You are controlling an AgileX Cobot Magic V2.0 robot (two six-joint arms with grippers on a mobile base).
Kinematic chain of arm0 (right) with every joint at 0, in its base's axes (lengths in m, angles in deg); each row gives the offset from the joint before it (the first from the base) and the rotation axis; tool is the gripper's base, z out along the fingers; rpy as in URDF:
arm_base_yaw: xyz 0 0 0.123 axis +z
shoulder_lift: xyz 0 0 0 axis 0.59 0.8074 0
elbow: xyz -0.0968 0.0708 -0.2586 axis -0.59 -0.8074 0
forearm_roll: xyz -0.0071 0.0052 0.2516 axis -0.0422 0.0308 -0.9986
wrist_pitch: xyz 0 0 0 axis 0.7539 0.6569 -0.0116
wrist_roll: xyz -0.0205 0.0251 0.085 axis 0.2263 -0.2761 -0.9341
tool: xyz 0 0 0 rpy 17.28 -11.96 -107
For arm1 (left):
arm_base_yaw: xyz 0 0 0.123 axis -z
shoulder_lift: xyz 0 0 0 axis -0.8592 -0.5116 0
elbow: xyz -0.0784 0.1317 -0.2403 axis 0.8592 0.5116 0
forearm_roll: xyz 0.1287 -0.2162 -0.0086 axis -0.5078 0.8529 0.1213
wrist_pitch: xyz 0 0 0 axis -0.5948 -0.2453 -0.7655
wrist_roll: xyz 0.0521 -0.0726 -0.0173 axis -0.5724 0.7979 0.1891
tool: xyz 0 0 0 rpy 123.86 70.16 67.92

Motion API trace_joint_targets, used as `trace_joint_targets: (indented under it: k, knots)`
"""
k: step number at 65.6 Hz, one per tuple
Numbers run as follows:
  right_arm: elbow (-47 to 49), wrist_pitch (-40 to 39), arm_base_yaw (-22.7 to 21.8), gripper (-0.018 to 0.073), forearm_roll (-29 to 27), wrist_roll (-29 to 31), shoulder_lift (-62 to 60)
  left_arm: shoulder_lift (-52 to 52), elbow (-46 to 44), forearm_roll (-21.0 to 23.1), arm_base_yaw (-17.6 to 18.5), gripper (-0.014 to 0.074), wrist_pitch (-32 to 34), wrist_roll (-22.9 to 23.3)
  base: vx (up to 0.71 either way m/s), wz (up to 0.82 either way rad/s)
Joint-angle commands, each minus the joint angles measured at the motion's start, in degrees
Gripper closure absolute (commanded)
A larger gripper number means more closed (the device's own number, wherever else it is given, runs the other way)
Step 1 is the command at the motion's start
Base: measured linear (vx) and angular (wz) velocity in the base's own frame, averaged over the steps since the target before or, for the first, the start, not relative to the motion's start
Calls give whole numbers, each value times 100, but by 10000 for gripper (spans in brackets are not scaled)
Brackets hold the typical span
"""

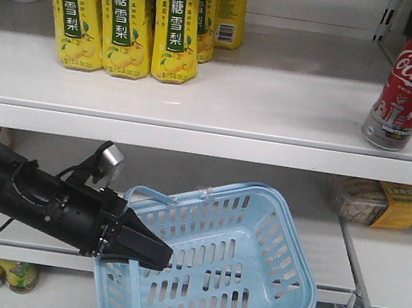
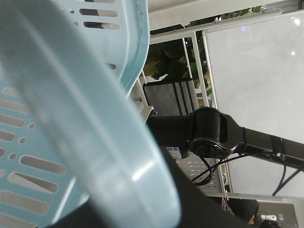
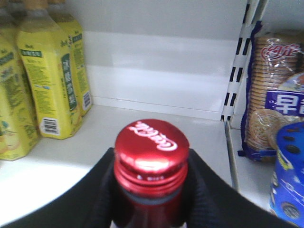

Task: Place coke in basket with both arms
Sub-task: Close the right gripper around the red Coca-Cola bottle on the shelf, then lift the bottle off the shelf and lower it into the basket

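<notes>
While my left gripper clamped the basket rim, my right gripper gripped the coke neck. Step 1, grasp, looked complete; next: lift, carry over basket.

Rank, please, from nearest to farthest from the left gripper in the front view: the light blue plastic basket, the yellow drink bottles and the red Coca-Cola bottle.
1. Light blue plastic basket: held by the left gripper.
2. Yellow drink bottles: shelf above.
3. Red Coca-Cola bottle: same shelf, far right.

bright even light; left wrist view blurs the near basket.
</notes>
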Motion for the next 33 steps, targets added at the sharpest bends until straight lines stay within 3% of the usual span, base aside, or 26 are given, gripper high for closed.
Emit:
trace_joint_targets:
  k: [1, 9, 23, 33]
  knots:
    - [210, -541, 123, 568, -40, 182, -456, 198, -106, 256, -4, 602, 219, -72, 0, 0]
    - [210, -299, 667, 567, -51, 517, -771, 198, -106, 256, -4, 602, 219, -72, 0, 0]
    - [190, 563, 1967, 564, -51, 533, -805, 198, -106, 256, -4, 602, 219, -72, 0, 0]
    - [-283, 506, 2693, 564, -66, 464, -785, 198, -106, 256, -4, 602, 219, -72, 0, 0]
